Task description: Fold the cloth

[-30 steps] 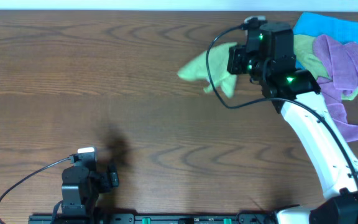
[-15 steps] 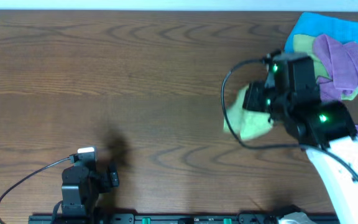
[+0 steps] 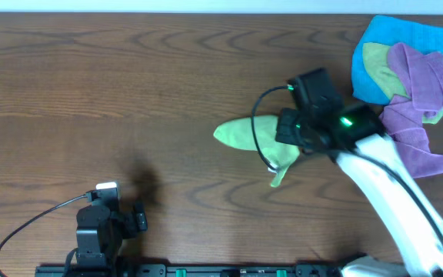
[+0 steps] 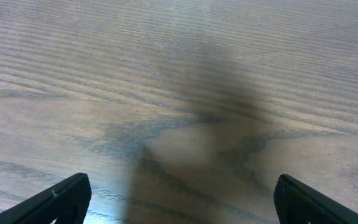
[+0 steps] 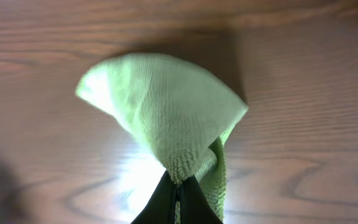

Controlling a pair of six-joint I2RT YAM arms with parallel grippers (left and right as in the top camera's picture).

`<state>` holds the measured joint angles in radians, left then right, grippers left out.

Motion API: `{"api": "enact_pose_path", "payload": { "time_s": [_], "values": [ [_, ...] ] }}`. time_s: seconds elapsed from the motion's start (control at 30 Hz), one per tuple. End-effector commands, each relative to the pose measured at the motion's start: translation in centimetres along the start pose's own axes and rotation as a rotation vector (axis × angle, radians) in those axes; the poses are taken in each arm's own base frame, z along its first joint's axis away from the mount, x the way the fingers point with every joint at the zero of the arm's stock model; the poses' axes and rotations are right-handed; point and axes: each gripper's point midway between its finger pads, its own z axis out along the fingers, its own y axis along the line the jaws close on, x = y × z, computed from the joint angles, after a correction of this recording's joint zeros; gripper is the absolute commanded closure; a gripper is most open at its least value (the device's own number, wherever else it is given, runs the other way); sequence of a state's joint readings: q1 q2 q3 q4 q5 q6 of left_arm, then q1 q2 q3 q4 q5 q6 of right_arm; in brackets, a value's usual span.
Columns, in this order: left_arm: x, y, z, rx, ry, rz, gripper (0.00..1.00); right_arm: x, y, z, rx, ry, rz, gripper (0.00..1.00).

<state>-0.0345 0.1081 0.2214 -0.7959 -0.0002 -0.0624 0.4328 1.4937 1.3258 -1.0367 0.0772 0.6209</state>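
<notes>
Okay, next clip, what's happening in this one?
The right gripper is shut on a bunched lime-green cloth, holding it over the wooden table; nothing is folded yet. The left gripper sits open near the front edge, holding nothing. A blue cloth, a purple cloth and a duller yellow-green cloth lie piled at the far right corner.

Brown wooden table [image 3: 91, 92] carries a blue cloth [image 3: 429, 35] at its far-right corner

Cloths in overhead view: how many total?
4. The lime-green cloth is pinched in the right gripper mid-table. A blue cloth lies at the far right corner, with a yellow-green cloth and a purple cloth piled on it. More could be hidden underneath.
</notes>
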Motion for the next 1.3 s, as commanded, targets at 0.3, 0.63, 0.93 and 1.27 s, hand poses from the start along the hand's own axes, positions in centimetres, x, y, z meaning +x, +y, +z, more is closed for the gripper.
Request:
{"api": "enact_pose_path", "payload": {
  "time_s": [0.3, 0.63, 0.93, 1.27],
  "values": [
    [2.0, 0.4, 0.7, -0.016, 0.062, 0.009, 0.05, -6.5, 2.7, 5.6, 0.012, -0.213, 0.018, 0.98],
    [2.0, 0.4, 0.7, -0.016, 0.062, 0.009, 0.05, -12.5, 5.6, 4.4, -0.097, -0.47, 0.053, 0.02],
    [2.0, 0.4, 0.7, -0.016, 0.062, 0.009, 0.05, -9.9, 4.4, 10.0, 0.01, -0.329, -0.023, 0.01],
    [2.0, 0.4, 0.7, -0.016, 0.062, 0.009, 0.05, -4.4, 1.9, 10.0, 0.072, -0.078, -0.205, 0.01]
  ]
}}
